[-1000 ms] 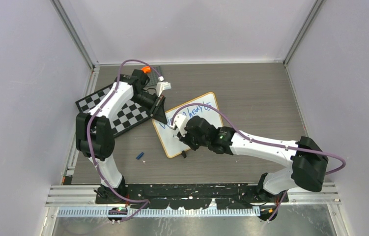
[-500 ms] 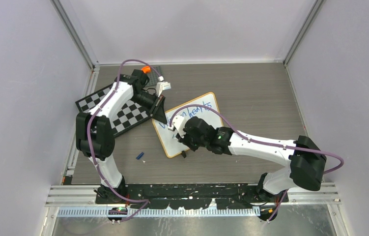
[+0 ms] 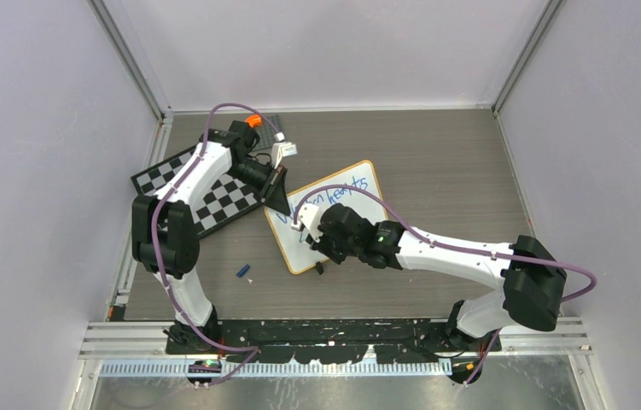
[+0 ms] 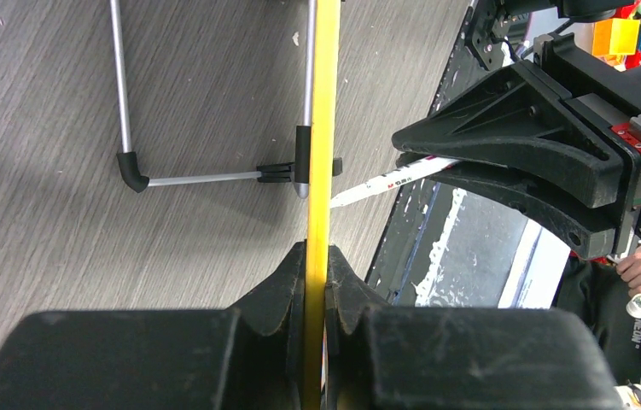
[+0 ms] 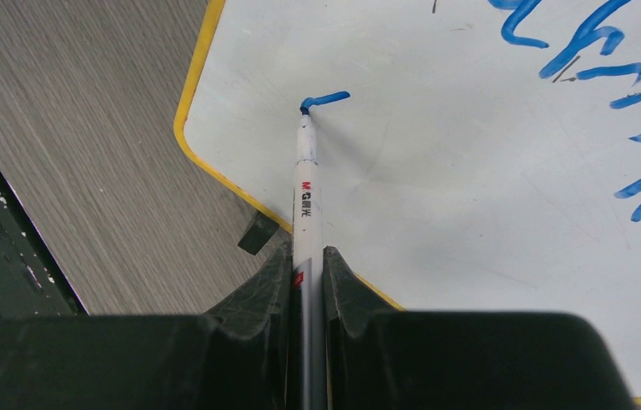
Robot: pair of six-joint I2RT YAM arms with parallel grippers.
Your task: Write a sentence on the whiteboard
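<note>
Whiteboard [image 3: 371, 207]: sits askew at the middle of the table [image 3: 445, 145], just right of the checkered board [image 3: 218, 205]. Carries the sentence [image 5: 632, 94] in blue script, plus a short blue stroke [image 5: 327, 99] near a yellow-rimmed corner. Right gripper [image 5: 307, 265]: pinches a white marker [image 5: 306, 192] between nearly closed jaws, blue tip touching the end of that stroke. Left gripper [image 4: 316, 265]: clamps tight on the board's yellow rim at its left edge. Small blue cap [image 3: 243, 271]: lies on the table, apart from the board's near corner.
</note>
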